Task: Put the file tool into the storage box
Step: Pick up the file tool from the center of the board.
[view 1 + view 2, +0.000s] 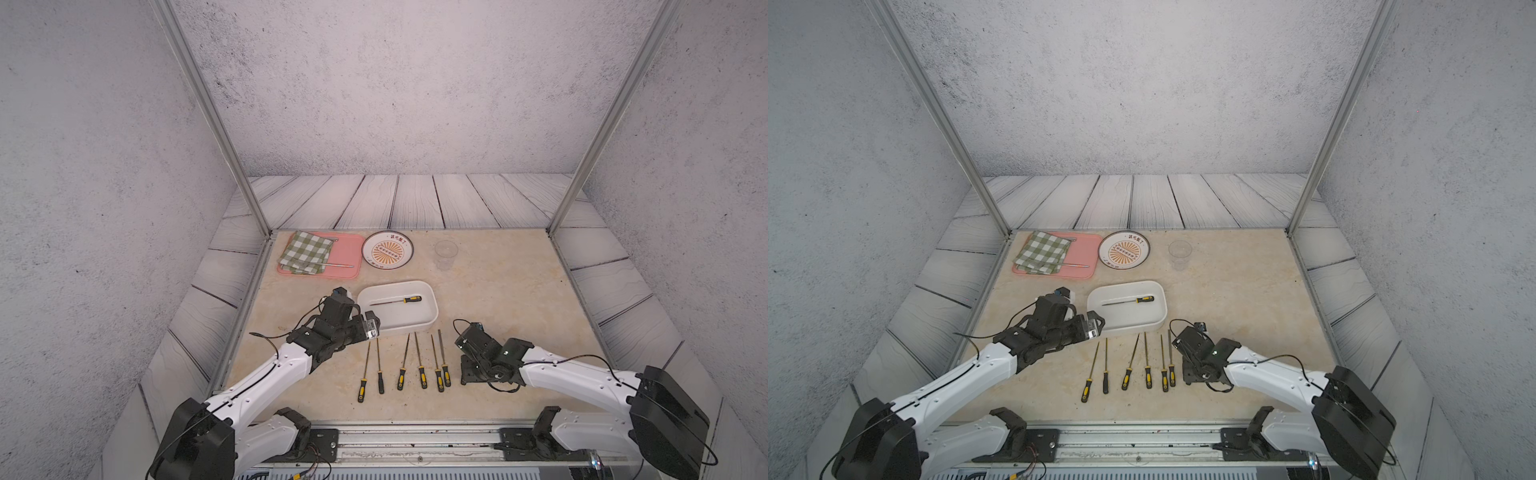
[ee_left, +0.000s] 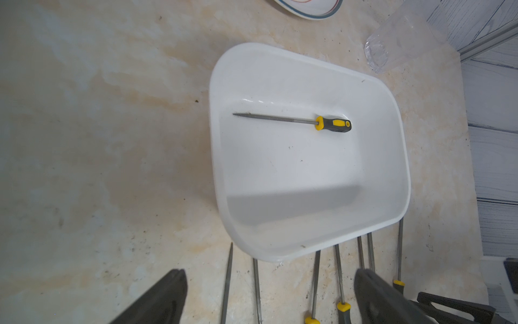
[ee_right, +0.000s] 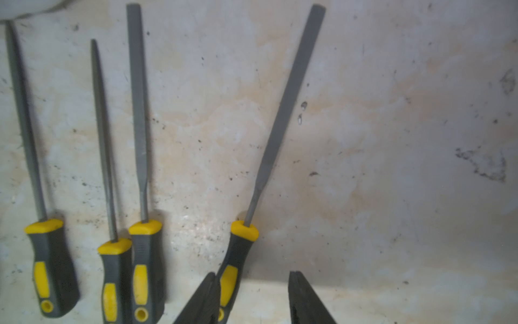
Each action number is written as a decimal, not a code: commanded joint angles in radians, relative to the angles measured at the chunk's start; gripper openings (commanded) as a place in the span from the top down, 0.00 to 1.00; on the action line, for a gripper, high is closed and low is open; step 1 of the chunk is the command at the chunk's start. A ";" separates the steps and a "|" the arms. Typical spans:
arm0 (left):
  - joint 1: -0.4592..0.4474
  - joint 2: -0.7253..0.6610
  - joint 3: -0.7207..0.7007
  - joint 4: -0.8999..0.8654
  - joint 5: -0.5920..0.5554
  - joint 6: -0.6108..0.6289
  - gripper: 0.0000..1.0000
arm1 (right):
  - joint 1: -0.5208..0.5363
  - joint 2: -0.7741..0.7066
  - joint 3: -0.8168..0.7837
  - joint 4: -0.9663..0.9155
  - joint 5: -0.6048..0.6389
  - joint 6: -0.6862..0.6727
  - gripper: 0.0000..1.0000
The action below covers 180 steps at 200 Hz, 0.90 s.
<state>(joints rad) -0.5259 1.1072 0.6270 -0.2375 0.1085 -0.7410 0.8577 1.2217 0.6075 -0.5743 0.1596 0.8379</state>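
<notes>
Right pincer (image 3: 251,273) was part-open, with the handle end of a flat file (image 3: 269,157) lying between its fingers against one of them. The file was not clamped and its blade pointed away from the pincer, while three neighbouring files (image 3: 140,112) lay in a row just beside it. Left pincer (image 2: 270,270) was spread wide and empty over the blade tips, with the storage box (image 2: 386,157) just ahead of its fingertips and a second file (image 2: 291,120) flat inside, toward the wall farthest from that pincer.
</notes>
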 commanded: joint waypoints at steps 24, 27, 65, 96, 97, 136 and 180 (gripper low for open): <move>-0.006 -0.017 0.008 -0.024 -0.006 0.025 0.02 | 0.015 0.037 0.037 -0.017 0.036 0.015 0.55; -0.006 -0.018 0.008 -0.026 -0.005 0.025 0.02 | 0.015 0.042 0.039 -0.016 0.037 0.016 0.55; -0.006 -0.022 0.005 -0.030 -0.005 0.025 0.02 | 0.021 0.099 0.040 0.014 0.035 0.021 0.55; -0.007 -0.022 0.004 -0.028 -0.003 0.026 0.02 | 0.030 0.137 0.041 0.031 0.049 0.026 0.55; -0.007 -0.023 0.005 -0.028 -0.002 0.025 0.02 | 0.030 0.139 0.041 0.032 0.050 0.026 0.55; -0.006 -0.020 0.004 -0.028 0.002 0.024 0.02 | 0.033 0.182 0.030 0.044 0.064 0.023 0.59; -0.006 -0.030 0.008 -0.035 0.005 0.020 0.02 | 0.036 0.144 0.000 0.012 0.092 0.026 0.72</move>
<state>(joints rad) -0.5259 1.0981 0.6270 -0.2550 0.1097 -0.7300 0.8875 1.3849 0.6338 -0.5198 0.2138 0.8600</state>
